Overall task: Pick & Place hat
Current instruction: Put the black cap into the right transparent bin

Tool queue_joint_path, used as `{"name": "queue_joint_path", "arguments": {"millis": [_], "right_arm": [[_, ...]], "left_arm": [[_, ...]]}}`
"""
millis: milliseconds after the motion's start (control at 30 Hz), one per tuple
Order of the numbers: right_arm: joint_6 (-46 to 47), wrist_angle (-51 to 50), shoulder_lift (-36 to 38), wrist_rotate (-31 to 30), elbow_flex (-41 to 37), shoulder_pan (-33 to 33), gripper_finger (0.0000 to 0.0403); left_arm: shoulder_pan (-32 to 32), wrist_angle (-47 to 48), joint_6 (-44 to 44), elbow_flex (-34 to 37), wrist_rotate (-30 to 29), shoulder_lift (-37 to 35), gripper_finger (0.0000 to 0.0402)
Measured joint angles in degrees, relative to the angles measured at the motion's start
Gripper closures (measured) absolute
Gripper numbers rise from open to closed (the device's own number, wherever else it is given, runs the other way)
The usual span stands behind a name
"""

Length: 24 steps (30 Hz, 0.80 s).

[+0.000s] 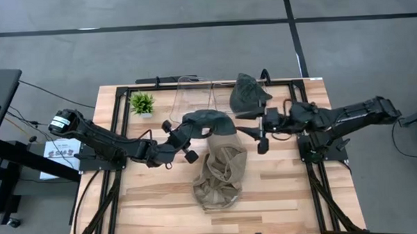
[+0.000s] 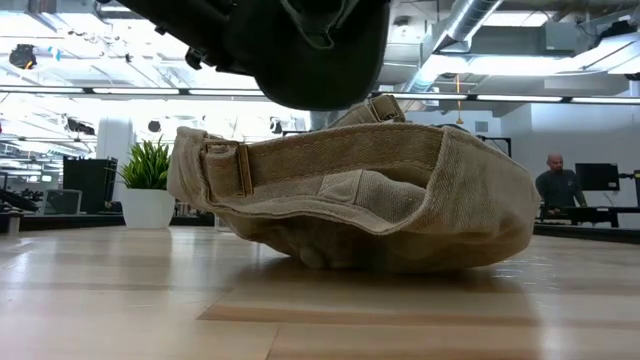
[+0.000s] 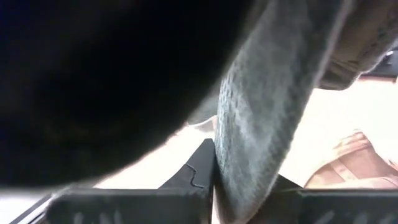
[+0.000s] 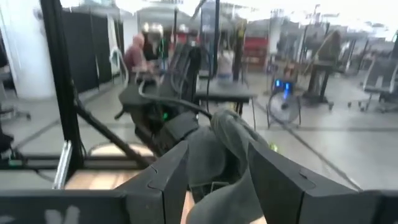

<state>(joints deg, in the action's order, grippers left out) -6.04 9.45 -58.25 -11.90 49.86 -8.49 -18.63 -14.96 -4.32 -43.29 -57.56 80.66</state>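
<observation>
Dark hat (image 1: 207,122) hangs pinched in L gripper (image 1: 188,128), just above tan hat (image 1: 221,173) on worktop (image 1: 287,184). R gripper (image 1: 259,131) parted, empty, beside it. Soft, light, floppy; brim prob best hold.

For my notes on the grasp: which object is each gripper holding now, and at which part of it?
The left gripper is shut on the dark cap, pinching its edge. The right gripper is open beside that cap and holds nothing.

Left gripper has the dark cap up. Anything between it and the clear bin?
Nothing visible. The left gripper holds the dark grey fabric cap above the table, with the clear plastic bin just beyond it. The crumpled tan hat lies nearer the front, out of the way.
</observation>
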Motion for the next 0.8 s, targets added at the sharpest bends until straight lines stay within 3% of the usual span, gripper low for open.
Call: {"name": "queue_joint_path", "arguments": {"millis": [267,533,800], "right_arm": [[-2.04,-17.53,-9.63,-0.04,15.27,0.0,0.0248],[-3.52,-34.32,-19.73,-0.08,31.69,1.35,0.025],[-5.44,-42.04,-25.99,-2.24,39.13,4.19,0.0256]], "left_arm": [[1.52,0.02,-0.67,0.0,4.39,-0.02,0.0389],[1.48,0.38,-1.08,-0.04,4.8,-0.02,0.0382],[1.48,0.48,-1.09,-0.04,4.76,-0.02,0.0375]]}}
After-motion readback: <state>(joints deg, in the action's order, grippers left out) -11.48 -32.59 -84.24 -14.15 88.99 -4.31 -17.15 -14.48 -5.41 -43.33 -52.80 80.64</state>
